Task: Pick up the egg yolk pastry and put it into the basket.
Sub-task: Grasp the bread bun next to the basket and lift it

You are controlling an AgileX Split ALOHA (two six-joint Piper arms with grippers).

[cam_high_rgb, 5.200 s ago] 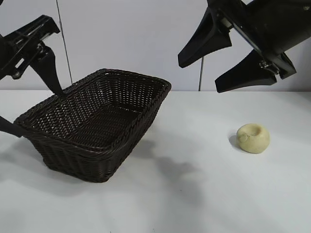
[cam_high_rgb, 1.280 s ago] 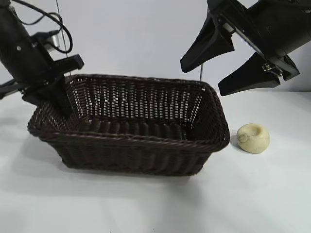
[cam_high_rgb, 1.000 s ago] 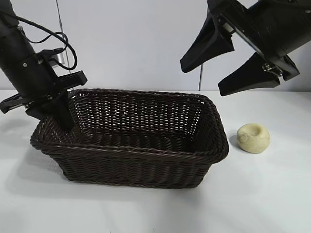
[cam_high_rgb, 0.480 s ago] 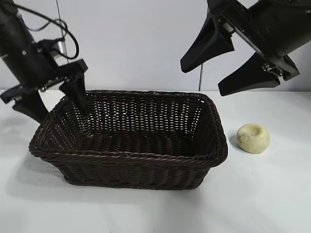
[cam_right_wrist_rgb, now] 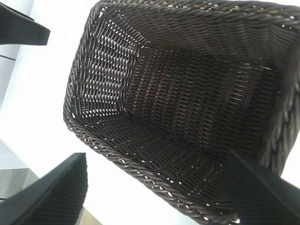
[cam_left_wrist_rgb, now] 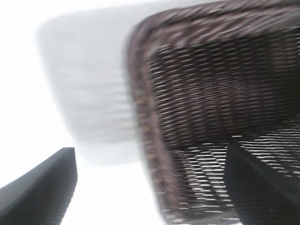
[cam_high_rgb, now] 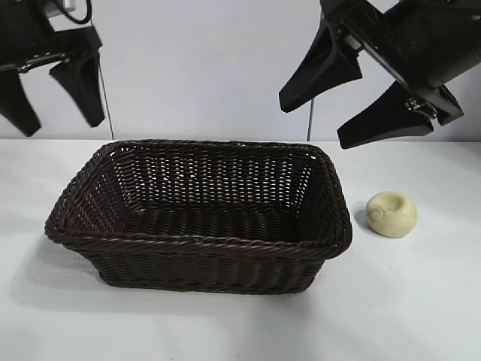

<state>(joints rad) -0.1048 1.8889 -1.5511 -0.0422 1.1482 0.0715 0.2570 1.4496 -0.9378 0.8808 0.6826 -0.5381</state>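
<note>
The egg yolk pastry (cam_high_rgb: 391, 213), a small pale yellow bun with a knob, lies on the white table just right of the basket. The dark brown wicker basket (cam_high_rgb: 199, 256) stands mid-table and is empty; it also shows in the left wrist view (cam_left_wrist_rgb: 150, 154) and the right wrist view (cam_right_wrist_rgb: 140, 173). My left gripper (cam_high_rgb: 56, 101) is open and empty, raised high above the basket's left end. My right gripper (cam_high_rgb: 312, 124) is open and empty, high above the basket's right end and the pastry. The pastry does not show in either wrist view.
The white table (cam_high_rgb: 240, 323) runs around the basket, with a pale wall behind. The left gripper's finger shows at the far corner of the right wrist view (cam_right_wrist_rgb: 18, 30).
My left gripper turned the basket, let go of its left rim and rose clear above it. The basket now rests still. My right gripper and the pastry have not moved.
</note>
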